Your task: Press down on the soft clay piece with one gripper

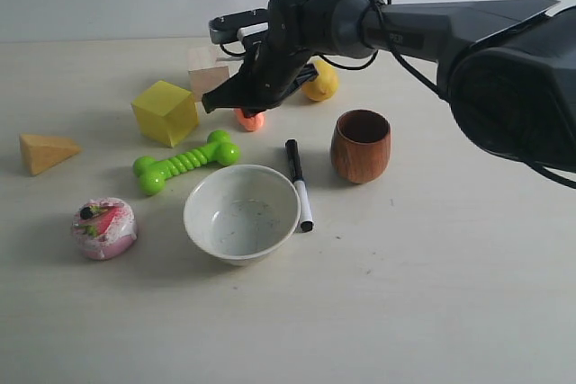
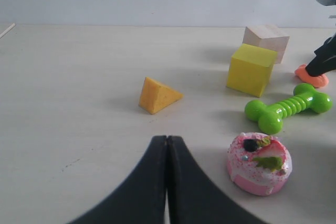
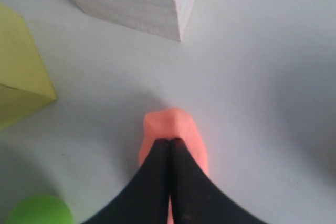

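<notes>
The soft clay piece (image 1: 250, 120), a small salmon-orange lump, is lying on the pale table (image 1: 432, 276) directly beneath the right gripper (image 1: 211, 102). This gripper is reaching in from a thick black arm (image 1: 432, 29) with its two dark fingers (image 3: 152, 182) pressed together along their length, gripping nothing between them. In the right wrist view the joined tips are sitting over the top of the clay; how hard they are bearing on it cannot be told. A pale wooden block (image 1: 207, 71) is standing ahead of the fingertips, and a yellow cube (image 1: 166, 111) is standing just off to their side. A green bone toy (image 1: 186, 162) is lying near the fingertips, on the cube's side. A round yellow lemon (image 1: 320, 81) is sitting back beside the wrist. The left gripper (image 2: 167, 139) is likewise holding its fingers fully together and carrying nothing. A pink-white round lump (image 2: 260, 163) is resting just beside its tips, and an orange wedge (image 2: 157, 95) is lying ahead of them, well apart from the clay.
</notes>
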Robot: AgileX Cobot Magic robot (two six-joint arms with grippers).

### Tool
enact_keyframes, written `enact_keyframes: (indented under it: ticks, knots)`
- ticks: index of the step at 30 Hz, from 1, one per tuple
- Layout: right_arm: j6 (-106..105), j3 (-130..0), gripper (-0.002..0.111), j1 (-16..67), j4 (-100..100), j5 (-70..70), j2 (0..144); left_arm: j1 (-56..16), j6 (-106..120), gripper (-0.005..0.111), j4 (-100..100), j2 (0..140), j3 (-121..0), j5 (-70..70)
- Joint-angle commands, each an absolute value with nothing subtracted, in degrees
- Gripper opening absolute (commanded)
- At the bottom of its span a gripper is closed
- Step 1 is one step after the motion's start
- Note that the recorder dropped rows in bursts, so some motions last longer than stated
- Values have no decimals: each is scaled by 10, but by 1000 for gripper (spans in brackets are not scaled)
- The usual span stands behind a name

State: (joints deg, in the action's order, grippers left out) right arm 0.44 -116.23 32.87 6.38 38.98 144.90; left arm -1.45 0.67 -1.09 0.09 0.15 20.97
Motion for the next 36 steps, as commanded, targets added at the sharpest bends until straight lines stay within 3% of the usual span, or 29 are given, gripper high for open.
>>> enact_keyframes:
  ticks: [1, 36]
  knots:
    - [0, -1150, 0, 330, 42, 438, 1495, -18, 7, 0, -13, 0, 0, 203]
    - [0, -1150, 0, 330, 40, 453, 1512, -18, 7, 0, -13, 0, 0, 203]
